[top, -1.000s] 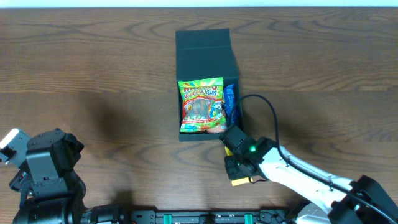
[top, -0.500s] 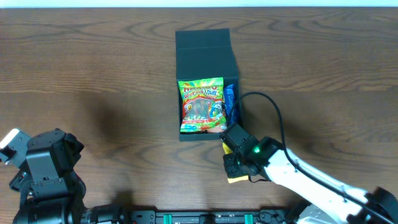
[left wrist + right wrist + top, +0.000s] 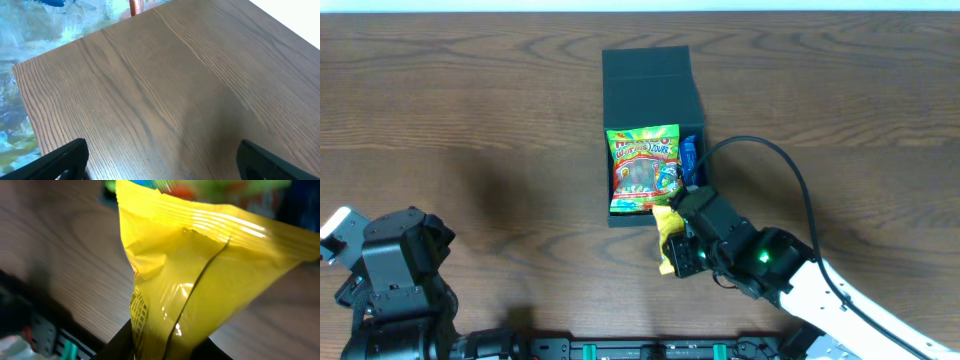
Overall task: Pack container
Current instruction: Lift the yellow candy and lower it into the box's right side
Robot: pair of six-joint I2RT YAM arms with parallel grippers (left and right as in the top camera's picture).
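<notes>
The container (image 3: 653,90), a dark teal-black box with its flap lid open, lies at the table's middle. Inside it are a green snack packet (image 3: 643,168) and a blue packet (image 3: 690,162) along its right wall. My right gripper (image 3: 682,248) is shut on a yellow snack packet (image 3: 667,238) and holds it just in front of the box's near edge. In the right wrist view the yellow packet (image 3: 200,275) fills the frame above the jaws (image 3: 167,347). My left gripper (image 3: 160,160) is open and empty over bare wood; its arm (image 3: 390,265) is at the front left.
The wooden table (image 3: 470,130) stretches left and right of the box. The right arm's black cable (image 3: 780,165) loops above the table to the right of the box. The table's left edge (image 3: 22,95) shows in the left wrist view.
My right gripper has lifted the yellow packet and moved it left and toward the box's near edge. The left arm has not moved.
</notes>
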